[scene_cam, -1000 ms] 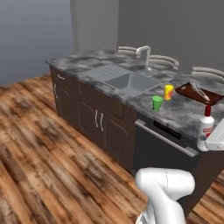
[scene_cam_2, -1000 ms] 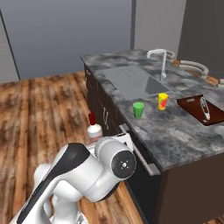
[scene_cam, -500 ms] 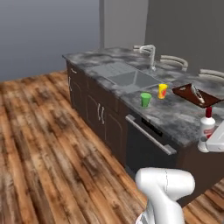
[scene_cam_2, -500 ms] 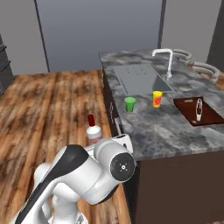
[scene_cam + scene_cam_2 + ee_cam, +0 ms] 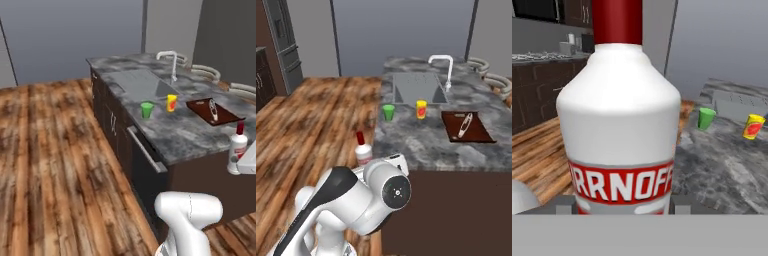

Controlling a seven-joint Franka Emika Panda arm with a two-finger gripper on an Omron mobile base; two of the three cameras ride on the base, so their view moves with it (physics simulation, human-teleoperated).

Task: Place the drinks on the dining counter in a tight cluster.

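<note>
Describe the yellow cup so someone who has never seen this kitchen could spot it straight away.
Find the dining counter, the big island with a sink and a white tap. On the stone just in front of the sink stand two small cups side by side, apart from each other. The yellow cup has a red mark and stands nearer the dark cutting board; its neighbour is the green cup.

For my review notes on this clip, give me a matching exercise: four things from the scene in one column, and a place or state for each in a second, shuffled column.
Things:
1. white bottle with red cap
2. small green cup
3. small yellow cup
4. dark brown cutting board

Places or states:
A. lies on the grey marbled dining counter with a utensil on it
B. held between the fingers of the gripper, off the counter's near edge
C. stands on the counter, nearer the sink's tap side than the other cup
D. stands on the counter, beside the yellow cup, toward the wooden floor side

Pairs: 1-B, 2-D, 3-C, 4-A
</note>
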